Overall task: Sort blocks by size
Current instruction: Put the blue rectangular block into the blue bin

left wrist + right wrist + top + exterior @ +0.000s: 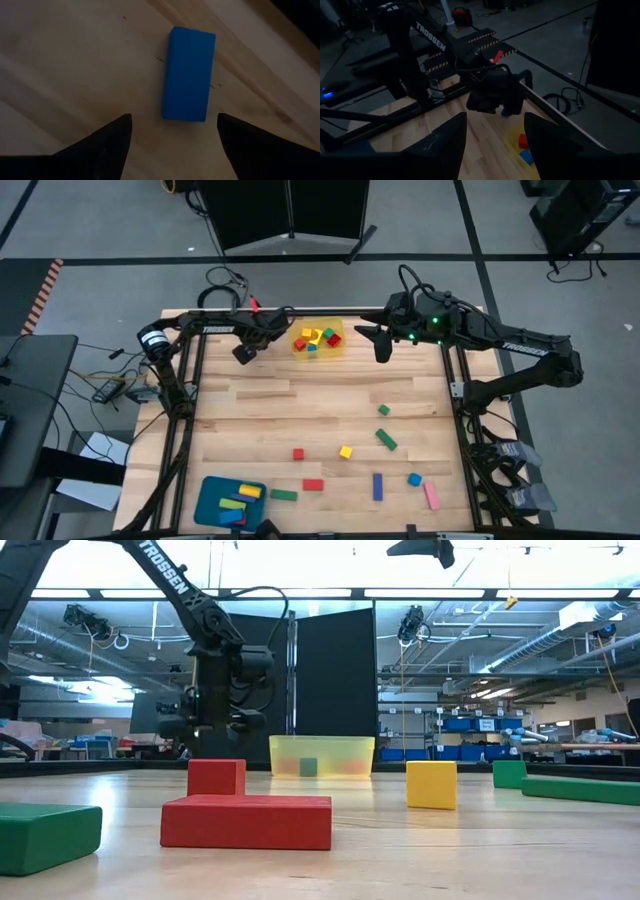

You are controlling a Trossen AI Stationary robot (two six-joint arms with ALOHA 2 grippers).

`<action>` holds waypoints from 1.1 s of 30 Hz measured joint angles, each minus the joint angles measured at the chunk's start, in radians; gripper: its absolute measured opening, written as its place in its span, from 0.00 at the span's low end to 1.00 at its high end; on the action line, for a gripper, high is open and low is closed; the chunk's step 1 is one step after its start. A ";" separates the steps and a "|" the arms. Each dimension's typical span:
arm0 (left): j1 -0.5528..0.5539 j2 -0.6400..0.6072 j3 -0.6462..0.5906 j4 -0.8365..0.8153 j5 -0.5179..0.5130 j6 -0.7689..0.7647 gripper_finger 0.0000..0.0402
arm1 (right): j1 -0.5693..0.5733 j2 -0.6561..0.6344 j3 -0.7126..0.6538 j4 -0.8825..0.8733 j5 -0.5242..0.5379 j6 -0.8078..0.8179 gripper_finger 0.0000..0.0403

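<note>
A blue bar block [189, 74] lies flat on the wood table under my left gripper [174, 121]. That gripper is open, with a finger on either side of the block's nearer end and touching nothing. It hovers at the table's far left [243, 352], beside the translucent yellow tray [318, 338], which holds several small cubes. My right gripper [383, 348] is open and empty, raised at the far right of that tray; it also shows in the right wrist view [495, 120]. Other blocks lie scattered on the near half of the table.
Loose on the table are a red cube [298, 453], a yellow cube [346, 451], a red bar [313, 484], green bars [386, 440] [283, 494], a blue bar [378, 486], a blue cube [414, 479] and a pink bar [431, 496]. A teal tray [212, 492] with bars sits at the near left.
</note>
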 joint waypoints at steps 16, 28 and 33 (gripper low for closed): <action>0.048 0.002 -0.023 0.048 0.010 0.058 0.75 | 0.001 0.000 0.000 0.000 -0.003 0.003 0.52; 0.073 0.007 -0.022 0.057 0.057 0.113 0.75 | 0.001 0.000 0.000 0.000 -0.004 0.021 0.52; 0.074 0.008 -0.022 0.055 0.064 0.113 0.74 | 0.001 0.000 0.000 0.000 -0.004 0.021 0.52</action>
